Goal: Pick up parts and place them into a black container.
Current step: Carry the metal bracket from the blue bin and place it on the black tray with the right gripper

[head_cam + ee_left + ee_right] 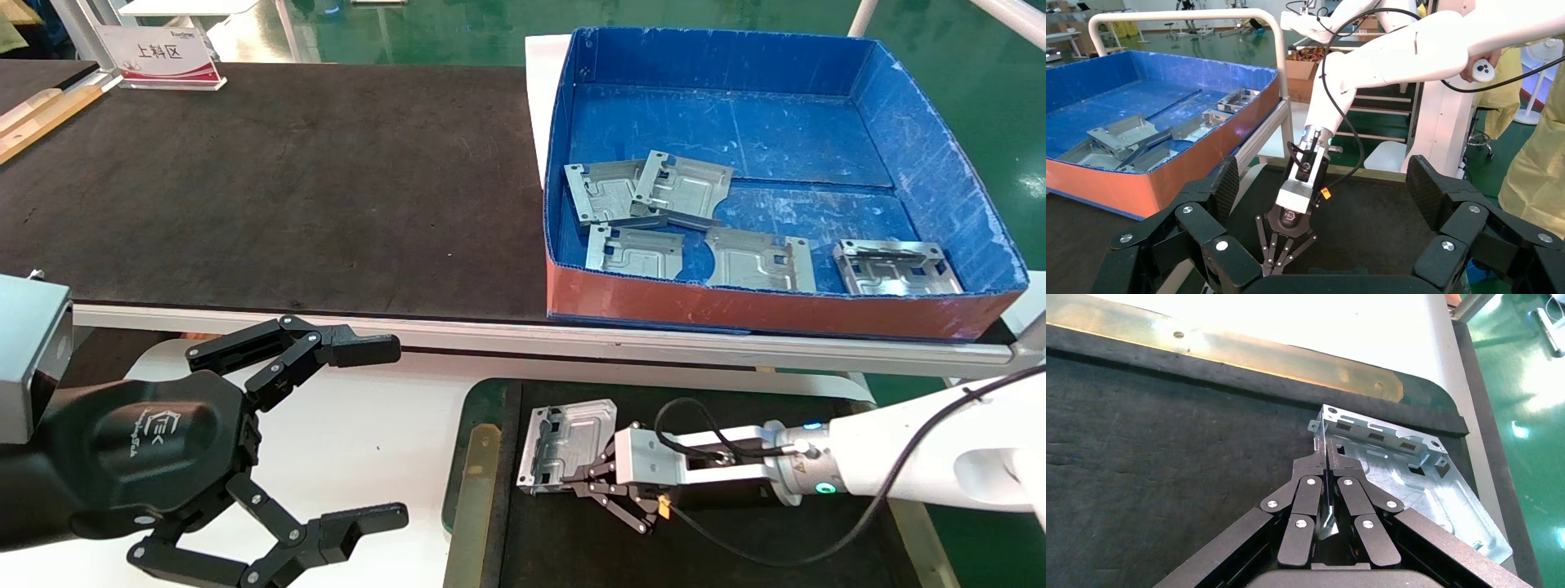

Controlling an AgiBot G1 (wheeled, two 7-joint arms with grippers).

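Note:
My right gripper is shut on the near edge tab of one silver-grey part. It holds the part flat and low at the left end of the black container; I cannot tell whether the part touches the floor. In the right wrist view the fingertips pinch a thin upright flange of the part, close to the container's yellow-worn rim. Several more parts lie in the blue box. My left gripper is open and empty, left of the container.
The blue box with a red front stands on the large black mat behind a white rail. A white sign stands at the far left. In the left wrist view a person in yellow stands by the right arm.

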